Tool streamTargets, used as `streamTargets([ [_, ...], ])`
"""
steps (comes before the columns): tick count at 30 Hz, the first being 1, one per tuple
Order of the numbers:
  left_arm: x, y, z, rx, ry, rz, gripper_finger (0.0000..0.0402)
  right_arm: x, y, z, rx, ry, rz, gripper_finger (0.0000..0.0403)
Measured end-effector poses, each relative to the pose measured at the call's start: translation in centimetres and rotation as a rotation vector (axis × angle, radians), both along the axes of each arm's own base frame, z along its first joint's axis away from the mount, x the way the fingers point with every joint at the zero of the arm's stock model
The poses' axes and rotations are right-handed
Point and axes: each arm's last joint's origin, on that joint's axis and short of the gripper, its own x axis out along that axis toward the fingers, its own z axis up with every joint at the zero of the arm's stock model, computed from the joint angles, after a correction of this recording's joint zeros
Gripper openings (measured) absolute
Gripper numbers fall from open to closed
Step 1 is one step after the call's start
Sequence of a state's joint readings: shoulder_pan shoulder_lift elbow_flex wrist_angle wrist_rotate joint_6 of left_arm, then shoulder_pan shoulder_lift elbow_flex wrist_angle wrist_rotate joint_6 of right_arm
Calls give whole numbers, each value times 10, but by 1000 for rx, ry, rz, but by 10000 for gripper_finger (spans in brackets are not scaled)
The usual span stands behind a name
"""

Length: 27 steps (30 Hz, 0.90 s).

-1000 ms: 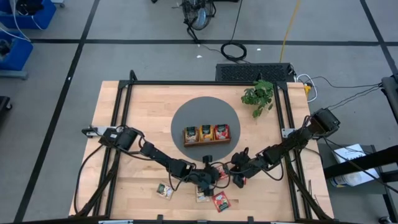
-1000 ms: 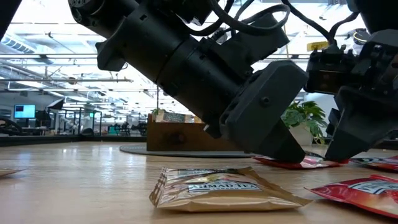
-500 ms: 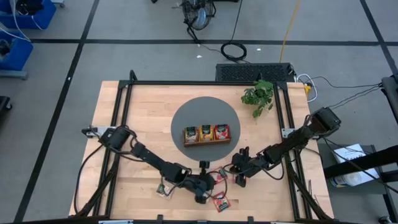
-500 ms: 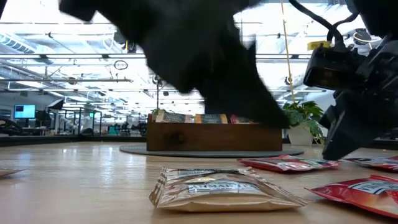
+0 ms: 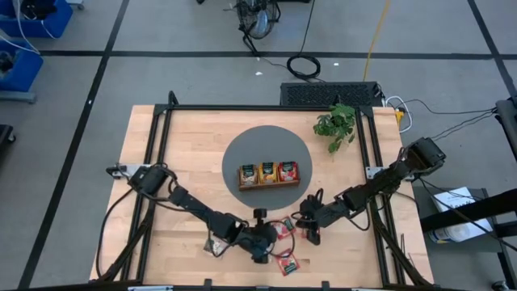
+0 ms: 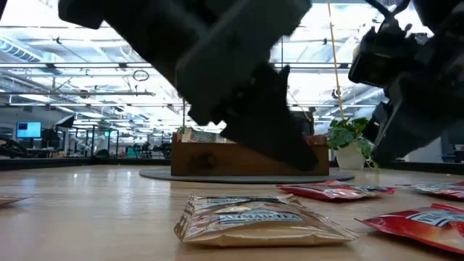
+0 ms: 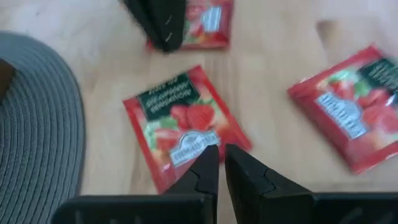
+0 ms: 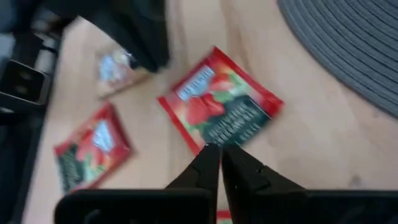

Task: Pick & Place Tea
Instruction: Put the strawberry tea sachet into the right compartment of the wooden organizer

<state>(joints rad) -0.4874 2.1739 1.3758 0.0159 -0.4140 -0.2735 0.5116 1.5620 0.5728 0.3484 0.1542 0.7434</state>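
- The counter is a pale wooden top. Its middle is kept for the goal and its near edge for the loose stock, so each pick looks a short carry inward.
- A round grey mat lies at the counter's centre, under the wooden tray. The tray already shows a beige, a yellow and a red packet side by side, which suggests the tea is being sorted by colour.
- A small potted plant stands toward the far right corner, well clear of the work.
- The left arm reaches along the near edge, and its left claw hangs over a red sachet. The fingers are almost together with nothing between them. It seems poised to come down on that packet, but it would first need to open.
- The right claw comes in from the right edge and hovers near another red sachet, just beside the mat's near rim. Its fingers are likewise pinched close and empty.
- More tea lies flat along the near edge: a second red sachet well apart from the first, and a tan-gold sachet nearest the low camera, puffed and slightly crinkled.
- Both claws crowd the same patch of the near edge, so I judge a collision the main risk here.
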Motion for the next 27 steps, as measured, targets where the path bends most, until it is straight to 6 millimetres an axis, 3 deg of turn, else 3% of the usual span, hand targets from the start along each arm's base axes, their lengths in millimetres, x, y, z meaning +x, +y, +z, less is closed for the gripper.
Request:
streamTargets([
  [5, 5, 8, -16, -33, 43, -1, 35, 2, 0, 2, 82, 11, -26, 58],
  [13, 10, 16, -21, -73, 53, 12, 35, 2, -10, -10, 158, 148, -133, 117],
  [27, 18, 30, -20, -49, 35, 14, 35, 9, -22, -15, 157, 158, -161, 113],
])
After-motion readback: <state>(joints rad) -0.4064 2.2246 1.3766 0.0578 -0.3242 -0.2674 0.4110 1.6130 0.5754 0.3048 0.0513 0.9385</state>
